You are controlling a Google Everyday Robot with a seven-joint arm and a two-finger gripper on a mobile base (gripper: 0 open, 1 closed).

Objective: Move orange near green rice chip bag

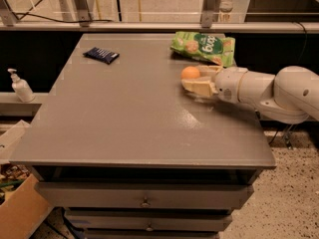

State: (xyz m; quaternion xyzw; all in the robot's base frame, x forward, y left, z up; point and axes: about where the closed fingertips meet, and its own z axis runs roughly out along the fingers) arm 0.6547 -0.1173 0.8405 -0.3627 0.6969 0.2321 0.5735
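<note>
The orange [190,73] is a small round fruit held between the cream fingers of my gripper [195,78] just above the grey table [124,113]. The gripper reaches in from the right on a white arm [269,91] and is shut on the orange. The green rice chip bag [203,47] lies flat at the table's back right, a short way behind the orange and the gripper. A small gap of tabletop shows between the orange and the bag.
A small dark blue packet [101,55] lies at the back left of the table. A white pump bottle [20,85] stands on a ledge left of the table. A cardboard box [17,210] sits on the floor at lower left. Drawers [144,200] front the table.
</note>
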